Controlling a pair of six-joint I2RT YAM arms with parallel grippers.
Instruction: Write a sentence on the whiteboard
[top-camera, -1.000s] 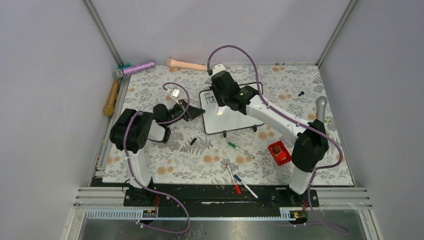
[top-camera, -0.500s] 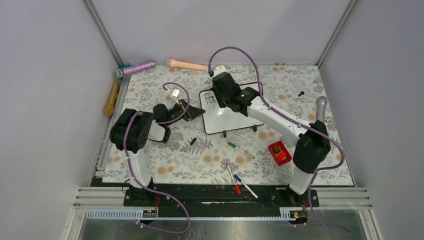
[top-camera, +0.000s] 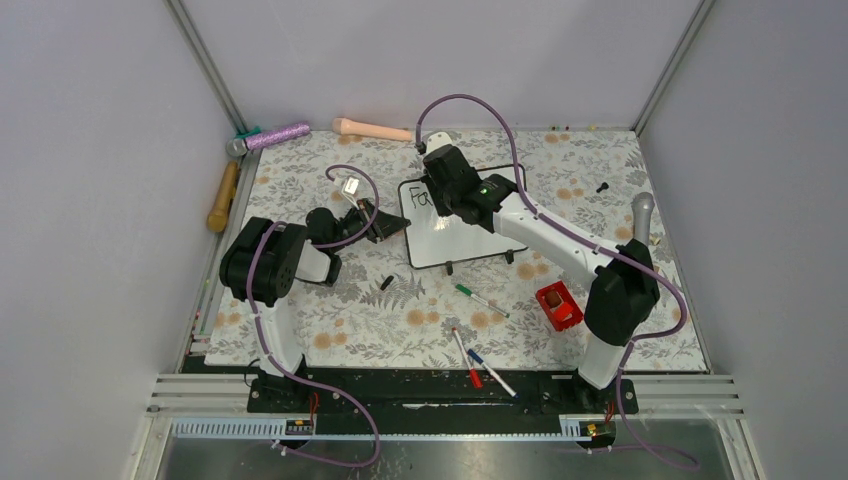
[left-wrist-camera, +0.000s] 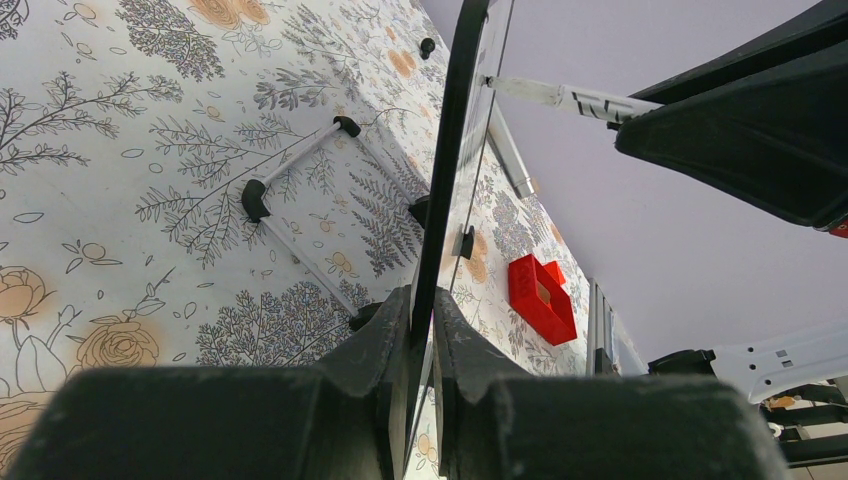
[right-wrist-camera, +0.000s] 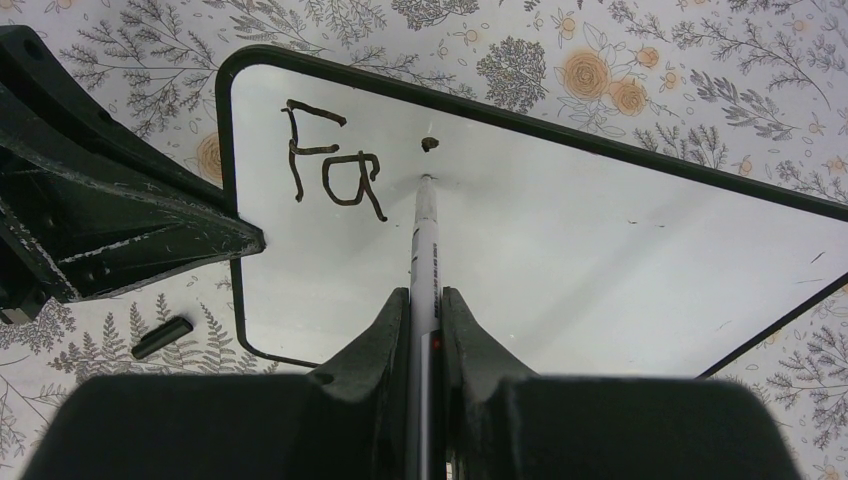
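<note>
Right pincer (right-wrist-camera: 425, 300) has shifted only slightly; clamped on marker (right-wrist-camera: 424, 240), tip touching whiteboard (right-wrist-camera: 600, 260) just right of the sentence (right-wrist-camera: 330, 165), "Fa". Left pincer (left-wrist-camera: 420, 300) clamps the board's edge.

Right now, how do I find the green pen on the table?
Look at the whiteboard in the middle of the flowery table. Just in front of it, left of the red box, one pen lies alone. Its cap is green; the red-capped pen and blue-capped pen lie farther from the board.

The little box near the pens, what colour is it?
The box is bright red, clearest in the left wrist view.
</note>
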